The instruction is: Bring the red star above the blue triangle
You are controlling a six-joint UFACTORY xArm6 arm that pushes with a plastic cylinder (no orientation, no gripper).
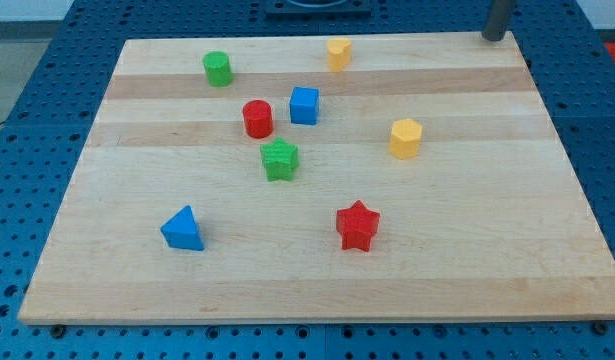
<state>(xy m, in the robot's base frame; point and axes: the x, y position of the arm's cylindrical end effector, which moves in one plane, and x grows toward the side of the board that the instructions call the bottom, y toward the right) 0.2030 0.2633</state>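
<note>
Pale wooden surface (317, 290). Red star-shaped block (358, 225) lower centre; blue triangular block (182, 229) lower left, well apart. Tool's rod tip (495, 36) upper right, touching nothing.

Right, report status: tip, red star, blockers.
My tip at view's top right, far from blocks. Red star right of blue triangle, not above. Green star near route.

place: you're looking at a lab bench | evidence: blue perforated table (47, 60) under a wooden board (467, 250) | coloured test blocks on it
</note>
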